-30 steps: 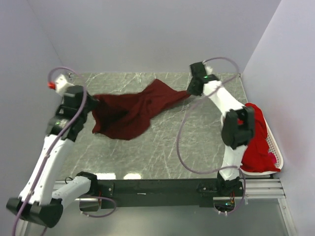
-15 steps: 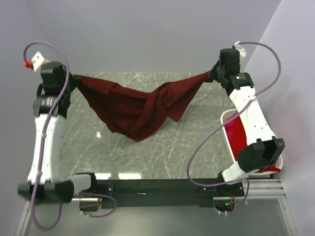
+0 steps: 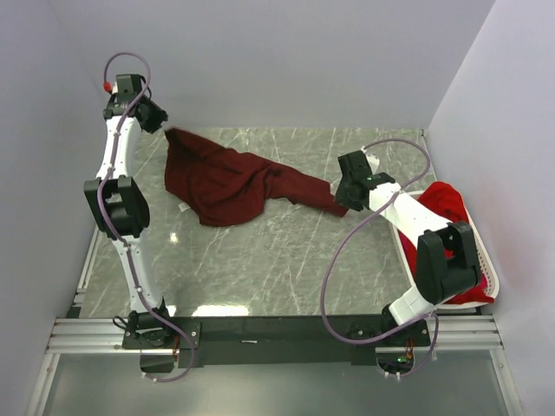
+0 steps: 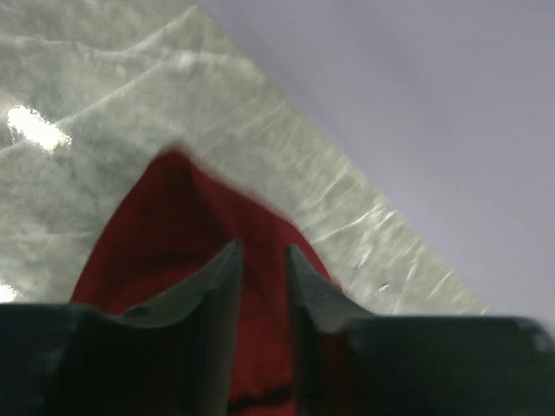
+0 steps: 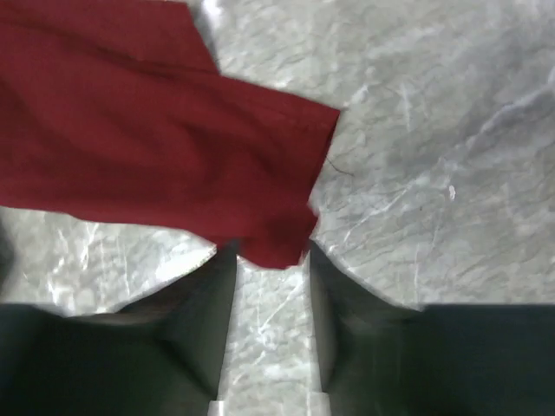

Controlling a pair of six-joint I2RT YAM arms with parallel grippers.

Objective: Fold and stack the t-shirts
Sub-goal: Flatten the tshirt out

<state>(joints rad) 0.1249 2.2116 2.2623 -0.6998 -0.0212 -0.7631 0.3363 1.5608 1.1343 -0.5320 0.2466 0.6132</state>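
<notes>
A dark maroon t-shirt [image 3: 225, 182] lies crumpled on the marble table, stretched from the back left corner toward the right. My left gripper [image 3: 160, 126] hovers at its back left corner. In the left wrist view the left gripper [image 4: 260, 251] is open, and the maroon cloth [image 4: 173, 225] shows in the gap and beyond the tips. My right gripper [image 3: 341, 201] is at the shirt's right end. In the right wrist view it [image 5: 270, 251] is open with bare table between the fingers and the shirt's edge [image 5: 130, 130] just past the tips. More red t-shirts [image 3: 444, 201] fill the basket.
The white perforated basket [image 3: 491, 279] stands at the right edge of the table, partly under my right arm's elbow. Walls close in the table at the back, left and right. A black rail runs along the near edge by the arm bases.
Half a second ago both grippers held the maroon shirt stretched in the air. Both have since opened and the shirt has dropped onto the table. The right gripper came down and inward.
</notes>
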